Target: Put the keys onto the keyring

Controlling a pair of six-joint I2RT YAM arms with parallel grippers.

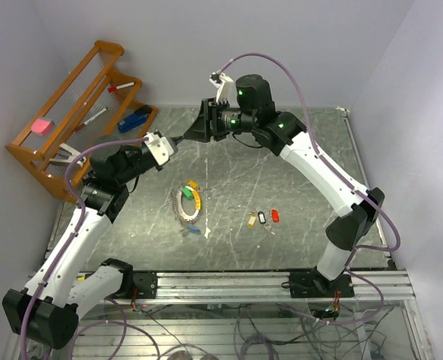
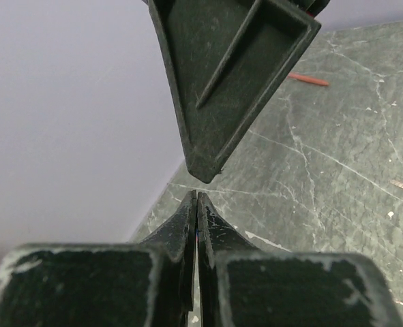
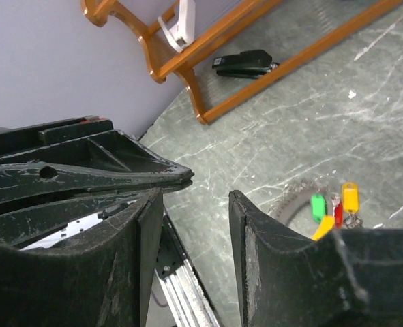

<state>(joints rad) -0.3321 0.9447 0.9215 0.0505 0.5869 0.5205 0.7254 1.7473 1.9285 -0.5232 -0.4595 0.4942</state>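
Note:
The keyring (image 1: 184,204) lies mid-table as a greyish loop with a yellow band, and green and yellow keys (image 1: 190,187) sit on it. Three more keys (image 1: 262,218), tagged yellow, black-and-white and red, lie to its right. A blue tag (image 1: 195,229) rests just below the ring. In the right wrist view the loop (image 3: 293,204) and its green tag (image 3: 318,206) show beside my finger. Both grippers meet in the air at the back of the table. My left gripper (image 1: 179,139) (image 2: 197,199) is shut; a sliver of colour in its seam is too small to name. My right gripper (image 1: 194,129) (image 3: 191,197) stands part open, with the tips of my left gripper at its jaws.
A wooden rack (image 1: 71,112) stands at the back left holding a pink block, markers and a blue stapler (image 1: 135,118). A red pen (image 2: 309,80) lies on the table. An aluminium rail (image 1: 228,283) runs along the near edge, and walls close in on three sides.

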